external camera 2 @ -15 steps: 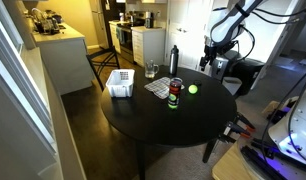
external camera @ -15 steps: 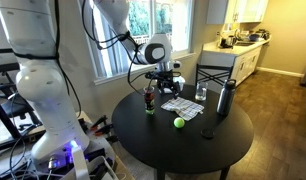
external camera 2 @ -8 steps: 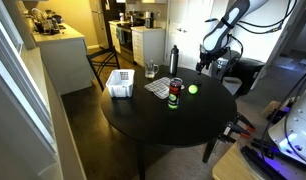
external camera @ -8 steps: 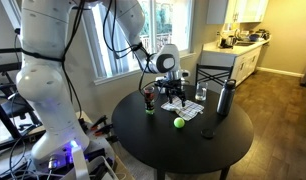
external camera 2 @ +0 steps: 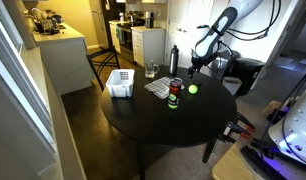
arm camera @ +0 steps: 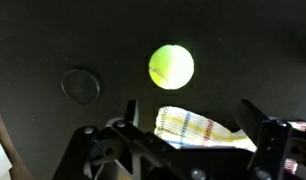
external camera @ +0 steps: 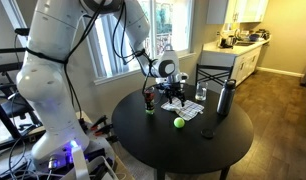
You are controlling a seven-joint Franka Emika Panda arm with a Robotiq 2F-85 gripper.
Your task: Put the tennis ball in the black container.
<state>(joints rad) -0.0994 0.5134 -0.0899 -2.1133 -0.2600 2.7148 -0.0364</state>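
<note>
While the arm reaches over the far side of the round desk (external camera: pixel 183 148) in an exterior view, the gripper (external camera: pixel 174 92) hangs above a checked cloth (external camera: pixel 183 106), not yet over anything it must take. The tennis ball (external camera: pixel 178 123) lies free on the desk, nearer the camera than the cloth. The black container (external camera: pixel 149 101) stands upright to the left of it, apart from the ball. A clear glass (external camera: pixel 201 94) and a tall flask (external camera: pixel 224 98) stand to the right.

In an exterior view from across the room, the ball (external camera 2: pixel 192 89) sits just right of the container (external camera 2: pixel 174 95), the gripper (external camera 2: pixel 193 68) above and beyond both. A white basket (external camera 2: pixel 120 83) rests far left.

In the wrist view the gripper (arm camera: pixel 189 108) is spread wide and empty, its fingers (arm camera: pixel 128 115) at either side of the cloth (arm camera: pixel 198 128). The ball (arm camera: pixel 171 66) shows whole beyond them, near a dark round disc (arm camera: pixel 81 85).

The ball is probably light, springy and fuzzy. The felt should give good friction, but a round thing on a smooth desk rolls at a nudge. The safest hold looks like straight down, fingers closing across its widest middle. The container's mouth seems only slightly wider than the ball, so the release needs centring.
</note>
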